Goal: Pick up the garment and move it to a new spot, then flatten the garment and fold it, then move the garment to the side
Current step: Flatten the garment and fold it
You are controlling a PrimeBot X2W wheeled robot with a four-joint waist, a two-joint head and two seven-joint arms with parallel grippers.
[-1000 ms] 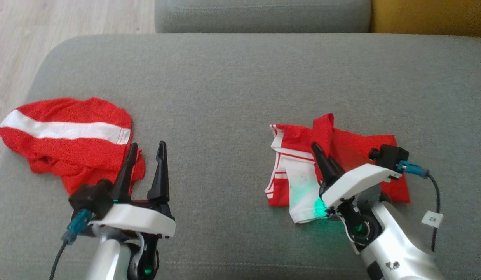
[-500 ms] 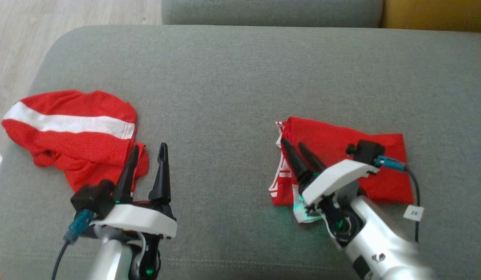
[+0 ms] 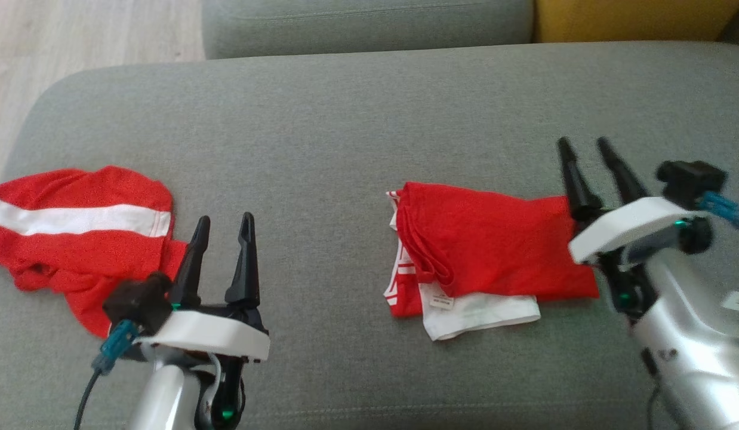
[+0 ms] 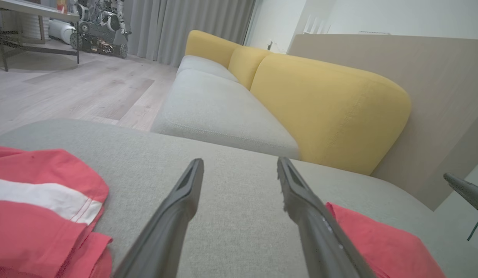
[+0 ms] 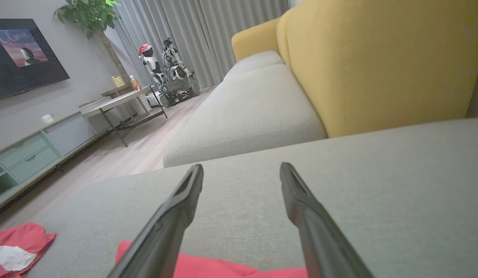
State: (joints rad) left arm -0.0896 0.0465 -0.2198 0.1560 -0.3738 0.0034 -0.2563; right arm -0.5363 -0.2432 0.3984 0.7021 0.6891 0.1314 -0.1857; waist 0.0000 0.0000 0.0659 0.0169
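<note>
Folding appears done: the red-and-white garment (image 3: 495,251) lies doubled right of centre on the grey cushion (image 3: 345,119), right end effector (image 3: 582,143) wide open and empty by its right edge, left end effector (image 3: 225,218) likewise empty near the front-left corner, and moving it aside probably demands pinching every layer together.

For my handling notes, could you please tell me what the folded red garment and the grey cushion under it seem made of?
Folded red garment: likely a thin knit fabric, matte, judging by soft creases and limp layered edges. Grey cushion: apparently woven upholstery cloth, matte and finely flecked, with a stitched seam near its front edge; the filling is hidden.
</note>
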